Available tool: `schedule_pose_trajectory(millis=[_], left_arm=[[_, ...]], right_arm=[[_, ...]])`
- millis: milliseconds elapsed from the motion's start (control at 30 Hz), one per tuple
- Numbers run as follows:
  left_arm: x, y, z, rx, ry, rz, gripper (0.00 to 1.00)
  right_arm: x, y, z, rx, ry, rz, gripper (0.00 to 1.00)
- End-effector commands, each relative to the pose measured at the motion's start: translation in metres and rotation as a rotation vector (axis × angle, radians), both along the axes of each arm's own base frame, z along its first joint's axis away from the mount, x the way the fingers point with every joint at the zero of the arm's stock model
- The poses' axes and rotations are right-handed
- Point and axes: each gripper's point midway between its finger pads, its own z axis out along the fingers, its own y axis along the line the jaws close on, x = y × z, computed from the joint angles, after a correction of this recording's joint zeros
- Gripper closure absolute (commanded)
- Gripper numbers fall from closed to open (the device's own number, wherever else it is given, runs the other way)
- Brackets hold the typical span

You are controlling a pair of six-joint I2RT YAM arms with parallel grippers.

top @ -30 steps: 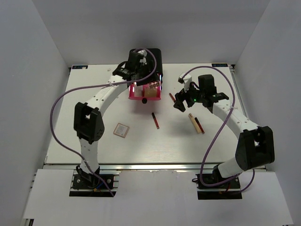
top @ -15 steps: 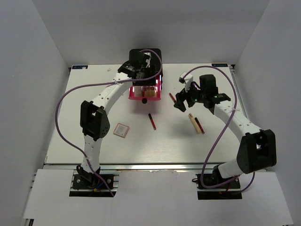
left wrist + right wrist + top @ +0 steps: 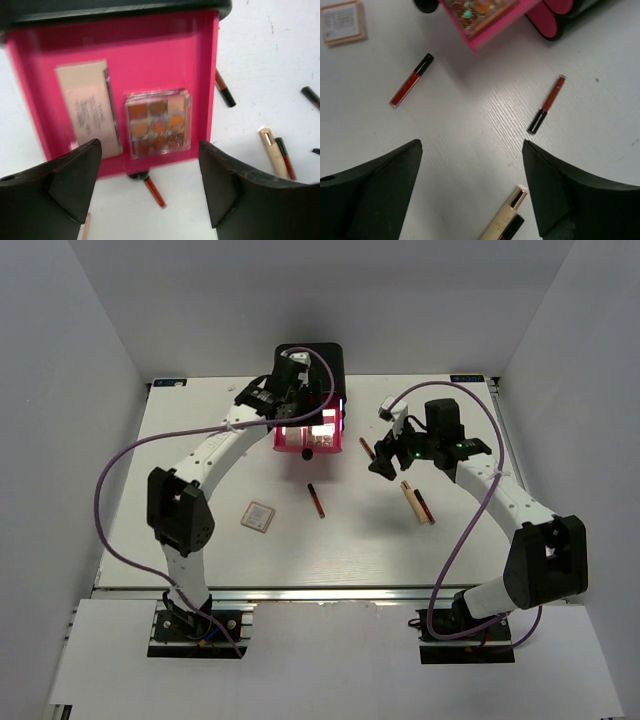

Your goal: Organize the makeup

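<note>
The pink drawer (image 3: 308,437) stands pulled out of the black box (image 3: 312,352). In the left wrist view the drawer (image 3: 202,60) holds a beige palette (image 3: 87,107) and a clear palette of orange pans (image 3: 158,123). My left gripper (image 3: 303,408) (image 3: 150,190) hangs open and empty above it. My right gripper (image 3: 385,458) (image 3: 472,190) is open and empty over the table. On the table lie a square tan palette (image 3: 257,516) (image 3: 342,22), a red-and-black stick (image 3: 316,500) (image 3: 411,80), another (image 3: 366,447) (image 3: 547,104), and a beige stick (image 3: 409,500) (image 3: 502,219) beside a red one (image 3: 424,506).
Two shut pink drawers (image 3: 555,15) show on the box front. The drawer's black knob (image 3: 137,176) sits beyond the end of a red stick (image 3: 154,191). White walls close in the table on the left, right and back.
My left gripper has shifted a little above the drawer. The middle red stick has shifted a little to the left. The right gripper has barely moved.
</note>
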Motion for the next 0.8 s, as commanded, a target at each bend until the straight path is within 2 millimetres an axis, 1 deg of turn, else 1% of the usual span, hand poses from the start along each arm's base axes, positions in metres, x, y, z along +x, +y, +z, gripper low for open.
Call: schedule_pose_trajectory(millis=[0,33,67,100,133,167,200,233,267,300,333,367,400,433,467,500,533,567,600,633,667,733,767], left_arm=[[-0.012,0.033,0.089,-0.15,-0.187,0.121,0.26],[-0.021,0.048,0.071,-0.155,-0.149,0.154,0.31],[-0.026,0.058,0.074,-0.199,-0.153,0.18,0.35],[-0.037,0.074,0.107,-0.31,-0.214,0.226,0.46],[-0.038,0.103,0.109,-0.36,-0.212,0.283,0.55],[-0.048,0.121,0.082,-0.372,-0.159,0.337,0.61],[-0.048,0.154,0.086,-0.41,-0.18,0.423,0.59],[-0.064,0.165,0.1,-0.44,-0.214,0.418,0.52],[-0.072,0.178,0.093,-0.415,-0.209,0.459,0.4],[-0.08,0.195,0.089,-0.365,-0.206,0.505,0.25],[-0.09,0.202,0.099,-0.347,-0.239,0.515,0.06],[-0.094,0.211,0.102,-0.313,-0.257,0.543,0.02],[-0.102,0.216,0.103,-0.282,-0.258,0.548,0.02],[-0.106,0.22,0.106,-0.267,-0.269,0.557,0.02],[-0.114,0.228,0.114,-0.252,-0.296,0.582,0.02],[-0.121,0.231,0.113,-0.233,-0.291,0.586,0.02],[-0.125,0.235,0.116,-0.22,-0.297,0.594,0.02],[-0.132,0.238,0.12,-0.213,-0.306,0.6,0.02],[-0.139,0.244,0.119,-0.189,-0.301,0.623,0.02],[-0.142,0.246,0.119,-0.181,-0.302,0.629,0.02],[-0.145,0.248,0.119,-0.17,-0.301,0.634,0.02],[-0.154,0.253,0.118,-0.149,-0.298,0.649,0.02],[-0.156,0.254,0.119,-0.142,-0.297,0.651,0.02]], right_arm=[[-0.035,0.023,0.028,0.075,-0.065,0.251,0.18],[-0.055,0.033,0.03,0.087,-0.098,0.393,0.2],[-0.066,0.041,0.03,0.076,-0.123,0.458,0.22],[-0.089,0.064,0.025,0.054,-0.135,0.561,0.27],[-0.1,0.075,0.018,0.022,-0.146,0.613,0.3],[-0.103,0.085,0.001,-0.048,-0.143,0.637,0.34],[-0.126,0.109,-0.007,-0.073,-0.133,0.706,0.43],[-0.128,0.121,-0.014,-0.095,-0.118,0.692,0.43],[-0.121,0.136,-0.033,-0.125,-0.052,0.609,0.42],[-0.131,0.159,-0.031,-0.124,-0.039,0.618,0.33],[-0.126,0.17,-0.037,-0.151,-0.015,0.566,0.29],[-0.128,0.183,-0.059,-0.174,0.059,0.546,0.25],[-0.132,0.205,-0.049,-0.143,0.096,0.514,0.11],[-0.131,0.215,-0.054,-0.145,0.117,0.474,0.11],[-0.132,0.228,-0.073,-0.19,0.122,0.432,0.11],[-0.13,0.24,-0.074,-0.182,0.123,0.373,0.11],[-0.117,0.25,-0.07,-0.198,0.074,0.302,0.11],[-0.126,0.262,-0.087,-0.231,0.085,0.303,0.11],[-0.126,0.27,-0.091,-0.235,0.088,0.288,0.11],[-0.124,0.283,-0.083,-0.218,0.097,0.266,0.11],[-0.126,0.289,-0.1,-0.241,0.125,0.265,0.11],[-0.127,0.298,-0.105,-0.244,0.155,0.255,0.11],[-0.123,0.309,-0.104,-0.229,0.155,0.255,0.11]])
